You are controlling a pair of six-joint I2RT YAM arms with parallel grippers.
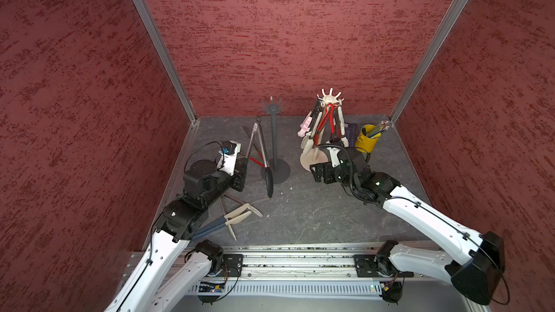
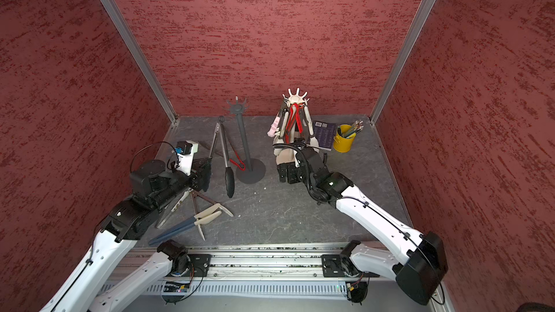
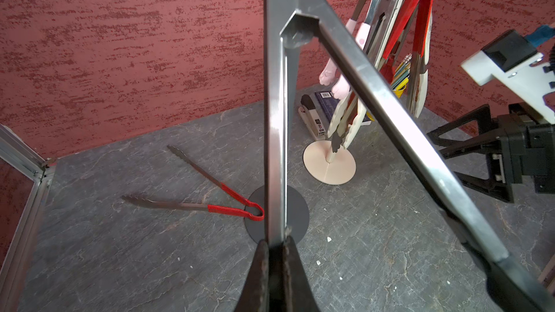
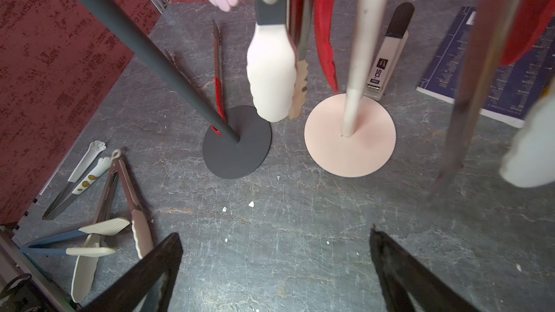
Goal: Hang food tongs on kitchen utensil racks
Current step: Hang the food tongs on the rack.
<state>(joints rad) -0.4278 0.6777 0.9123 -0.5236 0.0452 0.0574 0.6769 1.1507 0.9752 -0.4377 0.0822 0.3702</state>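
Note:
My left gripper [image 3: 277,243] [image 1: 244,165] is shut on one metal arm of black-tipped food tongs [image 3: 274,133] [image 1: 262,148] [image 2: 223,151]. These tongs stand hinge-up and spread, left of the dark grey rack [image 1: 274,136] [image 2: 243,142], with their ring below its hook crown. The cream-white rack [image 1: 330,99] [image 2: 296,99] [image 4: 357,55] carries several hanging tongs. Red-handled tongs [image 3: 234,202] [image 4: 217,85] lie at the dark rack's base. Cream and blue tongs [image 1: 237,217] [image 4: 99,229] lie near the left arm. My right gripper [image 4: 274,238] [image 1: 319,173] hangs open and empty before the cream rack's base.
A yellow cup of pencils [image 1: 368,141] [image 2: 344,141], a blue book [image 2: 326,132] [image 4: 495,70] and a stapler [image 3: 312,115] [image 4: 387,55] sit behind and right of the cream rack. Red walls enclose the grey table [image 1: 315,214] on three sides.

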